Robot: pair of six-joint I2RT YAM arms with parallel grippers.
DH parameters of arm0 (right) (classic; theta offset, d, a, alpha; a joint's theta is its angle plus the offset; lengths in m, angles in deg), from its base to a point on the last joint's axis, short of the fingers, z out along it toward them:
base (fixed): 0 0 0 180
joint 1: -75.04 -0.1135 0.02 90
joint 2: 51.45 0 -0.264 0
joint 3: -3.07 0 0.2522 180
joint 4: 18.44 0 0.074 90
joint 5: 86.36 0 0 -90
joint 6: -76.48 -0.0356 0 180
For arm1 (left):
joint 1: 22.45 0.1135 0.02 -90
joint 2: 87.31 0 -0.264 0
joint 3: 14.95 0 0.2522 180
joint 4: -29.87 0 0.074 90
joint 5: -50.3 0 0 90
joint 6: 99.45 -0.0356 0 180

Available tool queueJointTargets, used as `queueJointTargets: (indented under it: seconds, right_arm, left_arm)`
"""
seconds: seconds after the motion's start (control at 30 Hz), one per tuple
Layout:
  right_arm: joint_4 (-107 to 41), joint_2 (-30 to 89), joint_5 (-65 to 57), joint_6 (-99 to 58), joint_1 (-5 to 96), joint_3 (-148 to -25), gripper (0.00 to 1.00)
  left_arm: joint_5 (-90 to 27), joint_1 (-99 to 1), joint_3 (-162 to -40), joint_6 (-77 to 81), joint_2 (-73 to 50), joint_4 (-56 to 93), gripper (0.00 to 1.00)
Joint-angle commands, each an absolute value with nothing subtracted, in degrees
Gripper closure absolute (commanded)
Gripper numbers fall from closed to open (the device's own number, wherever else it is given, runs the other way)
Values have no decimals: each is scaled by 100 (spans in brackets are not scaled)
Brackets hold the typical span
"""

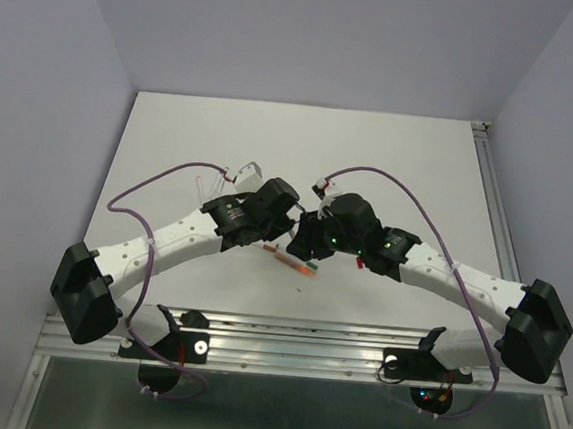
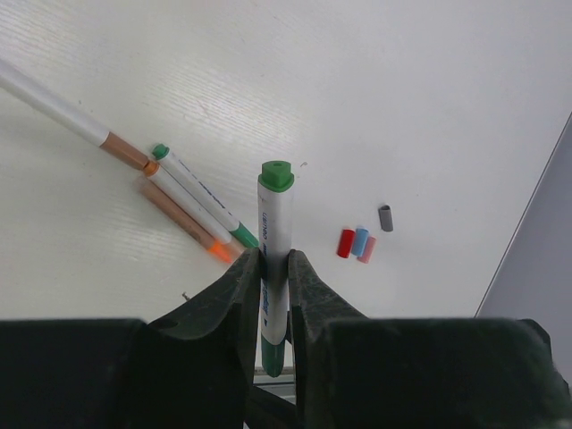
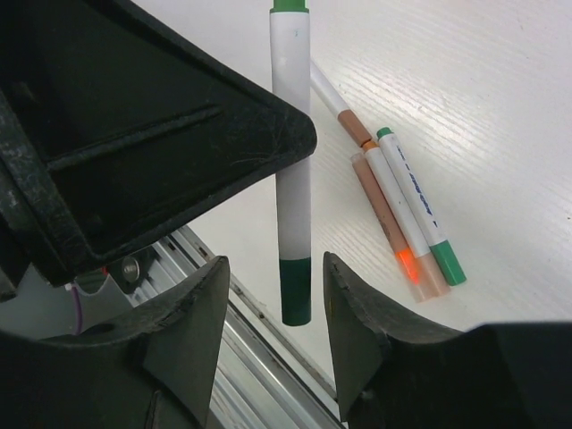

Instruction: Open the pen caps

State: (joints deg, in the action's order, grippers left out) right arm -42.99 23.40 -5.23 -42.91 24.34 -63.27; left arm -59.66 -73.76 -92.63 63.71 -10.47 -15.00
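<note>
My left gripper (image 2: 274, 255) is shut on a white pen barrel (image 2: 275, 232) and holds it above the table. The pen's dark green cap (image 3: 295, 290) hangs between the open jaws of my right gripper (image 3: 273, 261), with a gap on each side. In the top view the two grippers meet, left (image 1: 288, 218) and right (image 1: 310, 232). Loose caps lie on the table: red (image 2: 346, 242), blue (image 2: 359, 241), pink (image 2: 367, 248) and grey (image 2: 385, 217).
Three pens lie side by side on the table: one with a green cap (image 3: 420, 210), one with a bare orange tip (image 3: 407, 265), and a longer white and brown one (image 2: 89, 132). The metal rail at the table's near edge (image 3: 259, 331) runs well clear of the right gripper.
</note>
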Motion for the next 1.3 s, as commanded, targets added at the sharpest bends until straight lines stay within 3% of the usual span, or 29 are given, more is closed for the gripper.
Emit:
queueJointTargets:
  seconds: [0.0, 0.3, 0.33, 0.47, 0.9, 1.17, 1.27]
  right_arm:
    - [-3941, 2431, -480, -4349, 2380, -6720, 49]
    - [-4020, 2414, -436, -4498, 2380, -6738, 68]
    - [-4020, 2387, -436, -4498, 2388, -6729, 77]
    - [-4152, 2378, -550, -4490, 2380, -6755, 99]
    - [-4943, 1553, -1570, -4920, 2388, -5992, 99]
    - [-5347, 1095, -1044, -5088, 2389, -5789, 99]
    - [-5828, 1244, -282, -4991, 2423, -5876, 99]
  left_arm:
    - [-6105, -7396, -9278, 6482, -1374, -1412, 100]
    - [-6211, -7387, -9182, 6561, -1550, -1439, 100]
    - [-6219, -7387, -9164, 6569, -1568, -1430, 100]
    - [-6394, -7387, -9129, 6604, -1586, -1439, 100]
    - [-7010, -5902, -9295, 5727, -1445, -726, 100]
    - [-6713, -5059, -9226, 5165, -1304, -420, 100]
    - [-6353, -4918, -9155, 3682, -1147, 245, 100]
